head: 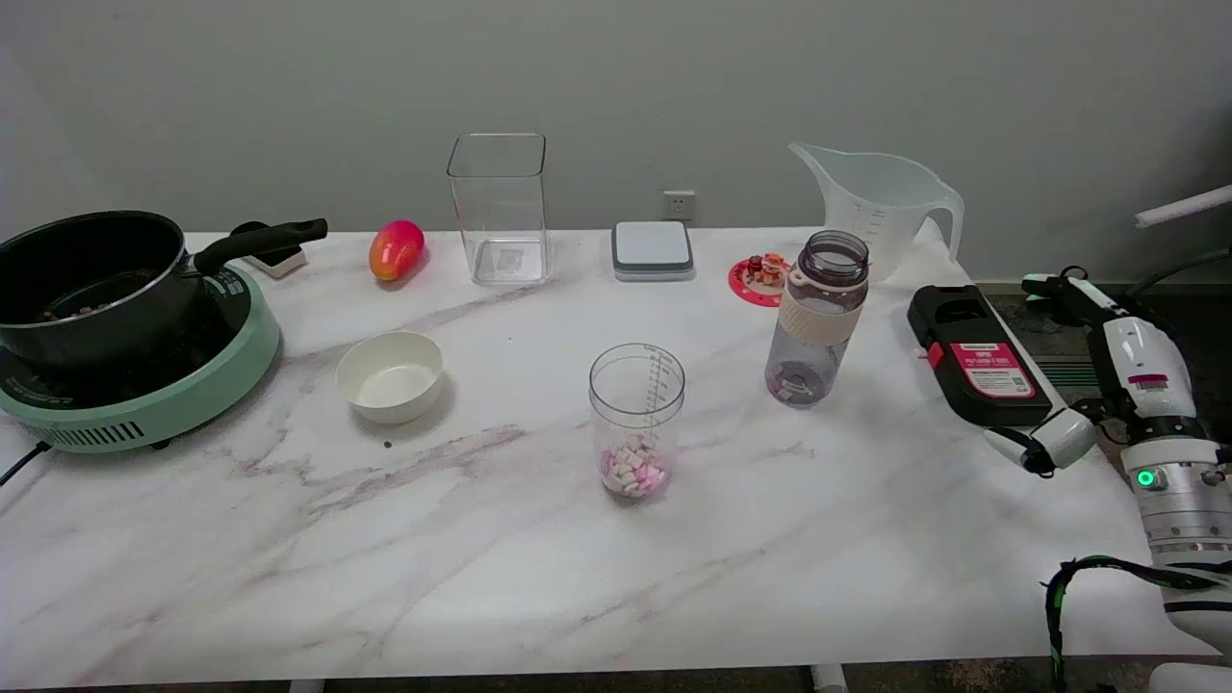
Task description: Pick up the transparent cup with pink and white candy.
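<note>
marble table [289, 539] bears clear cup [636, 421], pink-white candy [633, 469] at bottom; hand at right edge.

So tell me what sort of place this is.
Probably a lab bench staged as a kitchen: a pot on a green cooktop, a measuring jug, and a robot arm at the marble table.

Marble table [481, 577] bears cup [636, 421], bottle [816, 318], bowl [391, 376], cooker [144, 385], mango [396, 249].
</note>
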You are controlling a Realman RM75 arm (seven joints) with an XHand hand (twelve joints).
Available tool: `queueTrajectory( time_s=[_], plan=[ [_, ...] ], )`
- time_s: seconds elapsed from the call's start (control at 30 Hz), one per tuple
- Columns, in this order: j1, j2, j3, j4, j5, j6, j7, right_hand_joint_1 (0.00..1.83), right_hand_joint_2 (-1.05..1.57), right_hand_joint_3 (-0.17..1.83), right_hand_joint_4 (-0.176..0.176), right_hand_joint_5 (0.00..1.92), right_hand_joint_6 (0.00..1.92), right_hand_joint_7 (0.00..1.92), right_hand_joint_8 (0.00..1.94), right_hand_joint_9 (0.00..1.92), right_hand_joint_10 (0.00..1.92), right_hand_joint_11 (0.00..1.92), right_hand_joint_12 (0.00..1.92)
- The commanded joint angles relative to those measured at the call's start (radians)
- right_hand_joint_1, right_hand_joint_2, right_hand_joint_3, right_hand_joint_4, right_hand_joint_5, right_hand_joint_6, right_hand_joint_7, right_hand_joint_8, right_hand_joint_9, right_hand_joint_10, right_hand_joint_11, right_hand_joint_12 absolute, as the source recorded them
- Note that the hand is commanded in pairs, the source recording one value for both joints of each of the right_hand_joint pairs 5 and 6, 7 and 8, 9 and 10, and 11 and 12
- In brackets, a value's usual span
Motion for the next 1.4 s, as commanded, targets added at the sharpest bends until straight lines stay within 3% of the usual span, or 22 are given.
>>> queueTrajectory(
  time_s=[0.03,0.13,0.47,0.77,0.9,1.03,1.13,1.2,1.3,1.4],
  plan=[
    [0.0,0.01,-0.007,-0.039,-0.018,-0.014,-0.008,1.31,-0.57,1.43,0.0,0.52,0.52,0.67,0.67,0.52,0.52,0.56,0.56],
    [0.012,0.014,-0.022,-0.048,-0.02,-0.017,-0.007,1.31,-0.53,1.41,0.0,0.61,0.61,0.71,0.71,0.54,0.54,0.56,0.56],
    [0.078,0.005,-0.067,-0.06,-0.021,-0.09,0.028,1.29,-0.44,1.3,0.0,0.51,0.51,0.8,0.8,0.58,0.58,0.56,0.56],
    [0.029,-0.024,-0.072,-0.004,-0.01,0.013,0.027,1.31,-0.42,1.32,0.0,0.49,0.49,0.75,0.75,0.58,0.58,0.56,0.56],
    [-0.008,-0.142,-0.013,0.085,-0.008,0.07,-0.018,1.3,-0.36,1.26,0.0,0.49,0.49,0.77,0.77,0.58,0.58,0.55,0.55],
    [-0.001,-0.269,0.022,0.163,0.033,0.187,-0.029,1.25,-0.2,1.14,0.0,0.61,0.61,1.0,1.0,0.74,0.74,0.63,0.63],
    [0.002,-0.312,-0.057,0.277,0.089,0.281,-0.116,1.24,-0.2,1.13,0.0,0.59,0.59,1.07,1.07,0.84,0.84,0.69,0.69],
    [0.016,-0.303,-0.194,0.324,0.165,0.328,-0.133,1.24,-0.21,1.15,0.0,0.61,0.61,1.1,1.1,0.89,0.89,0.73,0.73],
    [0.053,-0.297,-0.352,0.329,0.194,0.41,-0.196,1.21,-0.14,1.18,0.0,0.76,0.76,1.13,1.13,0.92,0.92,0.75,0.75],
    [0.075,-0.311,-0.43,0.328,0.189,0.434,-0.224,1.19,-0.1,1.17,0.0,0.78,0.78,1.13,1.13,0.92,0.92,0.75,0.75]
  ],
)
